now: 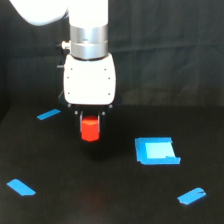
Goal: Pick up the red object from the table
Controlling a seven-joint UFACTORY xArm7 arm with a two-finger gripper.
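The red object (90, 129) is a small stubby red-orange block. It sits between the two dark fingers of my gripper (90, 125), which hangs from the white arm body at the upper middle of the exterior view. The gripper is shut on the block. The block appears lifted a little above the black table (100, 200), with a faint red reflection below it. The fingertips are mostly hidden behind the block and against the dark background.
A blue square patch (156, 151) lies on the table toward the exterior view's right. Blue tape strips lie at the far left (48, 114), the near left (21, 187) and the near right (191, 196). A black curtain hangs behind.
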